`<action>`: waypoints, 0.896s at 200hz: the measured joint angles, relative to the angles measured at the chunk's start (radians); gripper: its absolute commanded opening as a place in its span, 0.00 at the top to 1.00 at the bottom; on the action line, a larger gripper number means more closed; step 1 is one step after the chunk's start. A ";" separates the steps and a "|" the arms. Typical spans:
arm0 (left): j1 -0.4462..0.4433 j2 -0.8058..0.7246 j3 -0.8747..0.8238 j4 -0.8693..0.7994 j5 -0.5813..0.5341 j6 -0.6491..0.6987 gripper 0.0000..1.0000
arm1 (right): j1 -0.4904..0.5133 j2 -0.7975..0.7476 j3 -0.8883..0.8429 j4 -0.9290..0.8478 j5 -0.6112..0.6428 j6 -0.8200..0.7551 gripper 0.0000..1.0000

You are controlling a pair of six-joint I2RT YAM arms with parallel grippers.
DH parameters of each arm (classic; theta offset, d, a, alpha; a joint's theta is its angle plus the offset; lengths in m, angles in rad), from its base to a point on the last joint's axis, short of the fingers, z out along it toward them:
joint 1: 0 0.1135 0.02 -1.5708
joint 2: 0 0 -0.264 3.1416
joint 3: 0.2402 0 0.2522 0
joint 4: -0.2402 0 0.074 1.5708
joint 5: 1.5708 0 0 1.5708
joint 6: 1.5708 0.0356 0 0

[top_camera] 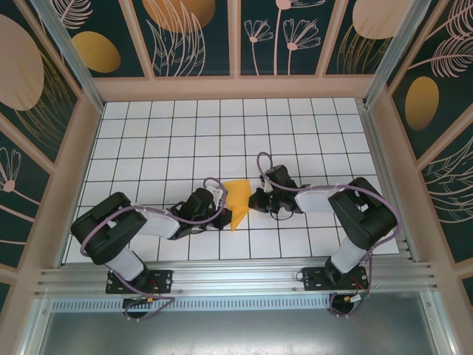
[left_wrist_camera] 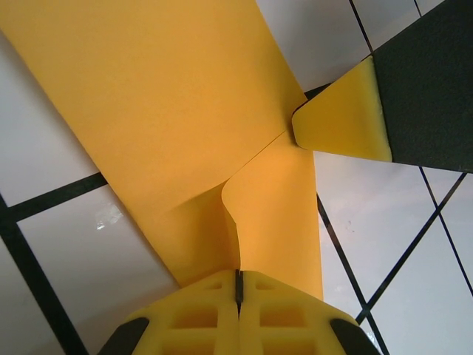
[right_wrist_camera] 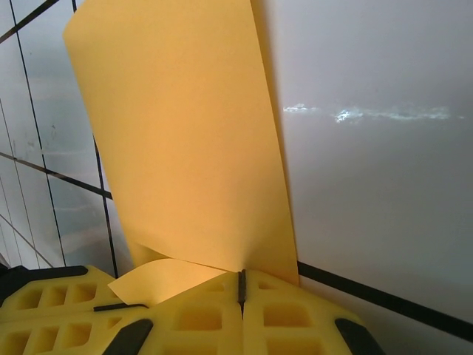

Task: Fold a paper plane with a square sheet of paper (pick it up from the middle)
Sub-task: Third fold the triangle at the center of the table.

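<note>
- At the near edge, an aluminium rail [top_camera: 236, 277] carries both arm bases, and the arms reach in toward the middle of the white gridded table [top_camera: 148, 133].
- The left gripper [top_camera: 222, 205] comes in from the left with its yellow fingers pressed together on the near-left edge of the paper sheet [top_camera: 237, 200]. In the left wrist view the left gripper [left_wrist_camera: 238, 285] pinches a curled flap of the paper sheet [left_wrist_camera: 162, 111].
- The right gripper [top_camera: 253, 200] comes in from the right, its pads likewise closed on the sheet's right edge. In its own view the right gripper [right_wrist_camera: 242, 285] clamps the paper sheet [right_wrist_camera: 177, 148], which rises from the jaws.
- From the left wrist, a yellow fingertip [left_wrist_camera: 344, 118] of the right gripper touches the paper at a crease.
- The sheet sits between the two grippers, mid-table (partly folded, no longer square). Its long axis runs near to far, with the narrow tip pointing near and the broad end far.
- Beyond it stand dark wall panels [top_camera: 185, 29] with a floral pattern.
</note>
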 measured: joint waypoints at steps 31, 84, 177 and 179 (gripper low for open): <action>0.000 0.000 0.000 0.000 0.000 0.000 0.99 | -0.021 -0.051 0.000 -0.018 -0.001 0.000 0.95; 0.000 -0.003 0.000 -0.004 -0.001 0.000 0.99 | -0.038 -0.029 0.000 -0.011 -0.004 0.000 0.96; 0.000 -0.004 0.001 -0.007 -0.002 0.000 0.99 | -0.023 -0.056 0.009 -0.069 0.015 -0.003 0.95; 0.000 -0.004 0.001 -0.007 -0.002 0.000 0.99 | -0.021 -0.060 0.009 -0.070 0.014 -0.003 0.95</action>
